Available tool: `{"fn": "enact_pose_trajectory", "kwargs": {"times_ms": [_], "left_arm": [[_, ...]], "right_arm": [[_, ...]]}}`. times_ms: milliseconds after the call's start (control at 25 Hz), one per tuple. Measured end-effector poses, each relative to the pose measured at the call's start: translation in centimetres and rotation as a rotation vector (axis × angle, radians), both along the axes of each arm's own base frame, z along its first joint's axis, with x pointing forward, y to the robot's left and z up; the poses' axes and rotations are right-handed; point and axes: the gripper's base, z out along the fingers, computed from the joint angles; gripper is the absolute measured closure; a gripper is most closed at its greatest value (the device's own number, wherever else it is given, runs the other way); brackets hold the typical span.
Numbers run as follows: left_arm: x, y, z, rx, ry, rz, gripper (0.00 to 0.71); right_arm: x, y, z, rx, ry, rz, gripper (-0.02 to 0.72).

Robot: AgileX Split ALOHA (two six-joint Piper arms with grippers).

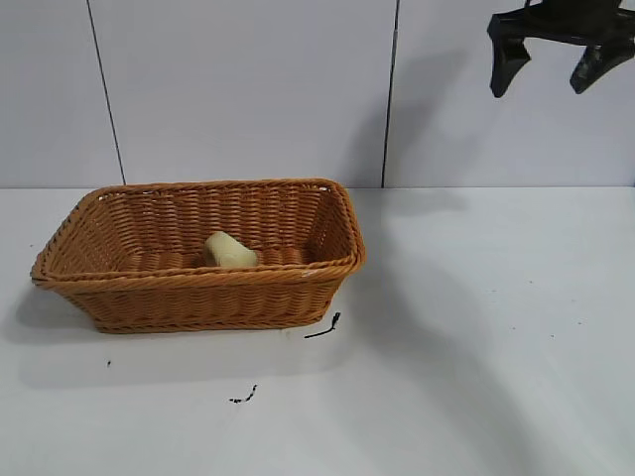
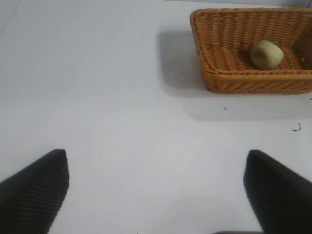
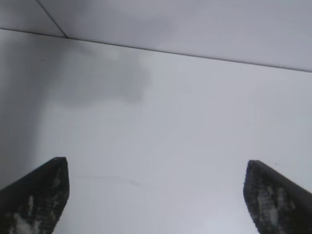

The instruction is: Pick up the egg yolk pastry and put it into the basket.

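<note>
The pale yellow egg yolk pastry (image 1: 230,250) lies on its side inside the orange-brown wicker basket (image 1: 198,283) at the left of the table. Both also show in the left wrist view, the pastry (image 2: 266,54) inside the basket (image 2: 243,80). My right gripper (image 1: 548,71) hangs open and empty high at the upper right, far from the basket; in its own wrist view the right gripper (image 3: 156,168) is over bare table. My left gripper (image 2: 156,161) is open and empty over bare table, well away from the basket, and does not show in the exterior view.
The white table (image 1: 476,337) stretches to the right of the basket. Small black scraps lie near the basket's front corner (image 1: 323,327) and nearer the front edge (image 1: 244,397). A white panelled wall stands behind.
</note>
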Motion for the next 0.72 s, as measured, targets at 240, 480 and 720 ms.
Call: {"fn": "enact_pose_trajectory", "kwargs": {"times_ms": [240, 480, 720], "left_arm": [[0.0, 0.0, 0.0, 0.0, 0.0, 0.0, 0.014], [0.0, 0.0, 0.0, 0.0, 0.0, 0.0, 0.014], [0.0, 0.0, 0.0, 0.0, 0.0, 0.0, 0.014]], "right_arm": [[-1.3, -0.2, -0.5, -0.015, 0.145, 0.038, 0.031], [-4.1, 0.0, 1.4, -0.009, 0.167, 0.042, 0.031], [-11.2, 0.3, 5.1, -0.006, 0.172, 0.043, 0.031]]}}
